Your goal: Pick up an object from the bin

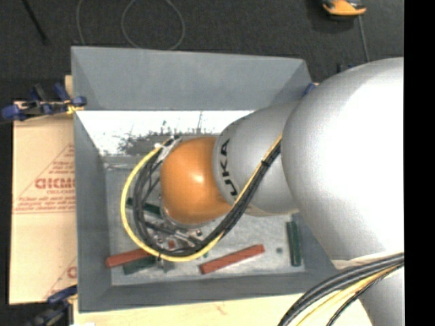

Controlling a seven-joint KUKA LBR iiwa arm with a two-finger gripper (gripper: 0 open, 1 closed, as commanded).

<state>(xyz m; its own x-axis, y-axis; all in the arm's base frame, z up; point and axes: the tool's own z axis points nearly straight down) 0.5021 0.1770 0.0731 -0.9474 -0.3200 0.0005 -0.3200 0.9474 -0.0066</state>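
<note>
My gripper (168,238) is low in the bin's front left part, mostly hidden under the arm's wrist. Right below it, by the front wall, lies a reddish-brown flat stick (128,257) with a dark green piece (143,266) beside it. A second reddish-brown stick (231,259) lies slanted just to the right of the gripper on the bin floor. I cannot tell whether the gripper touches any of them.
A dark green bar (293,243) lies along the bin's right wall. The arm with its orange cover and looped cables hides the middle of the bin floor. The bin's sloped walls stand close on the left and front.
</note>
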